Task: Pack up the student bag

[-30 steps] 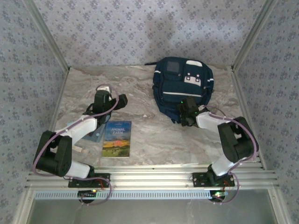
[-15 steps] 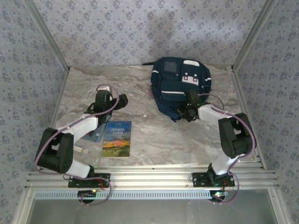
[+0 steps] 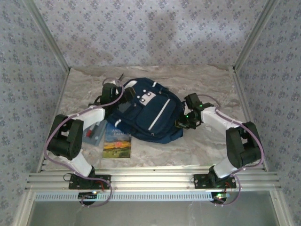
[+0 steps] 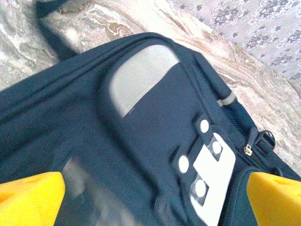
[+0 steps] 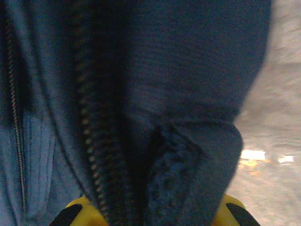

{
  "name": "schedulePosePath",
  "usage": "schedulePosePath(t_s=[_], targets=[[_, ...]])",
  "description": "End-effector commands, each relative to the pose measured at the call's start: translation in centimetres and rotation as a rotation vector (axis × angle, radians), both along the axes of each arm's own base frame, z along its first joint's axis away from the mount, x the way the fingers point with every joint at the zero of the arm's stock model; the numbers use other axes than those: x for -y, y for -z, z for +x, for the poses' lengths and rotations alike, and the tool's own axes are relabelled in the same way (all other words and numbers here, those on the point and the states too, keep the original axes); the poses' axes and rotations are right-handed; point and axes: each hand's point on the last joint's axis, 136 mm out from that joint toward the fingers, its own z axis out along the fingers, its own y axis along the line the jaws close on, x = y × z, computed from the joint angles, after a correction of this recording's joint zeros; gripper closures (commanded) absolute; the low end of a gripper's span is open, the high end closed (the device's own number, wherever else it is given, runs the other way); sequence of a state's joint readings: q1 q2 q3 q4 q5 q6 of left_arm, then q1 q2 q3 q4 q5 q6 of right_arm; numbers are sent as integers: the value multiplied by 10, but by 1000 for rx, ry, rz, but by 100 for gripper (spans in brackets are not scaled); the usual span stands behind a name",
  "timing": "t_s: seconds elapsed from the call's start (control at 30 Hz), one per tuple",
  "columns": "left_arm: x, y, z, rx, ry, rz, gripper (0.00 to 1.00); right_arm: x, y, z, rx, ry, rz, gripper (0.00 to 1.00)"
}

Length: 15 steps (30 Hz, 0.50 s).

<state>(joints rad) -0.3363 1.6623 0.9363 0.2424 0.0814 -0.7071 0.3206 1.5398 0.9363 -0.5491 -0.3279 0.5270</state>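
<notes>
Now the student bag (image 3: 150,115) lies flat at mid-table, pocket side up. A second ago it sat farther back and to the right, so your pull has swung it toward the arms. The right gripper (image 5: 153,209), at the bag's right end, is pinching a fold of navy fabric beside a zipper. The left gripper (image 4: 150,197) hangs spread wide over the bag's upper left corner, gripping nothing. The book (image 3: 116,143) sits at the bag's near-left edge, its top meeting the fabric. Judged from this, both arms can now reach the bag, but nothing is packed yet. The marble-patterned tabletop (image 3: 202,150) carries the bag; pale floral walls (image 3: 155,33) close in behind and beside it.
</notes>
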Motion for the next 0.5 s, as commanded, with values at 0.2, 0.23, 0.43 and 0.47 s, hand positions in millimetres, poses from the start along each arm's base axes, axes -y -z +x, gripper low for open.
schedulePosePath(t_s=[0.2,0.23,0.43,0.47], targets=[[-18,-11,-35,-14,-40,23,1,38,-33,92,196,79,47,94],[-20,-12,-38,-23,-43,23,1,37,-31,100,202,78,48,88],[-31,-9,-66,-94,-105,-33,0,34,-34,148,268,134,90,72],[-33,-6,-72,-114,-131,-64,0,33,-35,154,281,140,97,66]])
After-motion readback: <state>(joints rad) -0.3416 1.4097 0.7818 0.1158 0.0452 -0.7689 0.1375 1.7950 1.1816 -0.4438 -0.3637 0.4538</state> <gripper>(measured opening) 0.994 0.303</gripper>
